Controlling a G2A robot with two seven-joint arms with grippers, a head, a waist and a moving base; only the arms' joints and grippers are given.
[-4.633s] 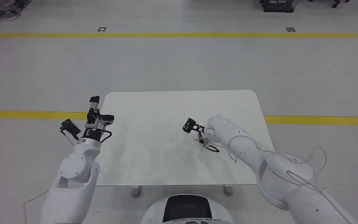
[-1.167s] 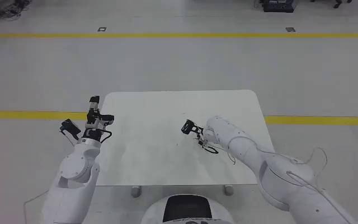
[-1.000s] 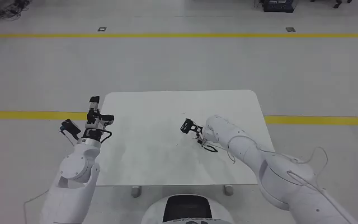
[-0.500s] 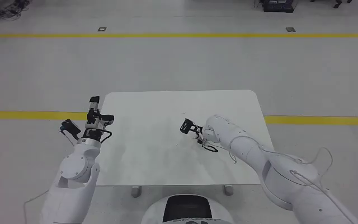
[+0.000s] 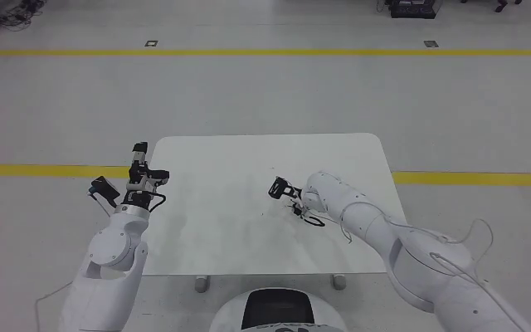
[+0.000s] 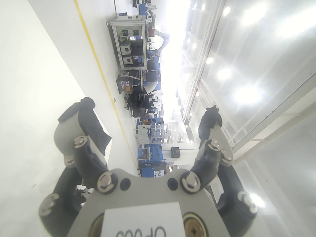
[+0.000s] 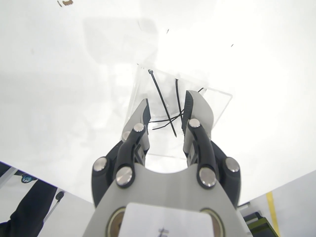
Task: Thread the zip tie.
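Note:
Several black zip ties (image 7: pixel 160 94) lie crossed in a shallow clear plastic tray (image 7: pixel 218 104) on the white table (image 5: pixel 249 158). My right gripper (image 7: pixel 166 98) hangs just above the tray, open, with the ties between its two fingers (image 7: pixel 197 104) and nothing gripped. From above, that gripper (image 5: pixel 300 209) is right of the table's middle, over a dark tangle of ties (image 5: pixel 313 220). My left gripper (image 5: pixel 139 170) stays at the table's left edge, pointing level toward the far side. It stands open and empty (image 6: pixel 148 115).
A small brown scrap (image 7: pixel 67 1) and a few dark specks lie on the table beyond the tray. The white tabletop stretches wide between the two arms. A yellow floor line (image 5: pixel 465 178) runs behind the table.
The right gripper has shifted only slightly over the tray. The left arm has not moved.

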